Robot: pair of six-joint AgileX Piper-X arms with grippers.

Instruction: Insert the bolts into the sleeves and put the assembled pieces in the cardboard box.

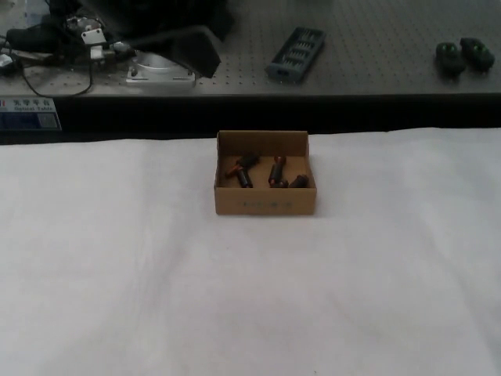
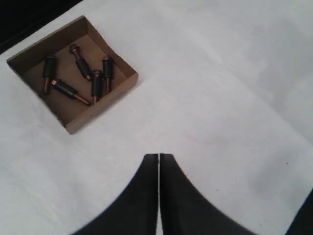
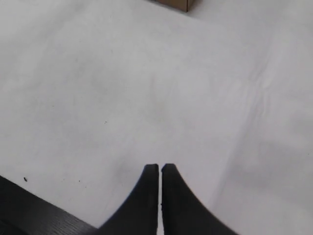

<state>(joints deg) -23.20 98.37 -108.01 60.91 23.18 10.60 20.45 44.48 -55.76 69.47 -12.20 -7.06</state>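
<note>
A small open cardboard box (image 1: 266, 200) stands on the white cloth at the middle of the bench. Inside it lie several assembled pieces, copper bolts in black sleeves (image 1: 275, 172). The left wrist view shows the same box (image 2: 100, 105) with several bolt-and-sleeve pieces (image 2: 97, 84) lying loose on its floor. My left gripper (image 2: 159, 155) hangs shut over bare cloth, well short of the box, holding nothing. My right gripper (image 3: 160, 166) is shut too, above bare cloth, with a corner of the box (image 3: 182, 5) far off.
White cloth (image 1: 250, 298) covers the whole near bench. Behind it runs a perforated metal table with a dark slotted block (image 1: 296, 52), two dark round parts (image 1: 465, 55) and cables and gear (image 1: 94, 39) at the far left.
</note>
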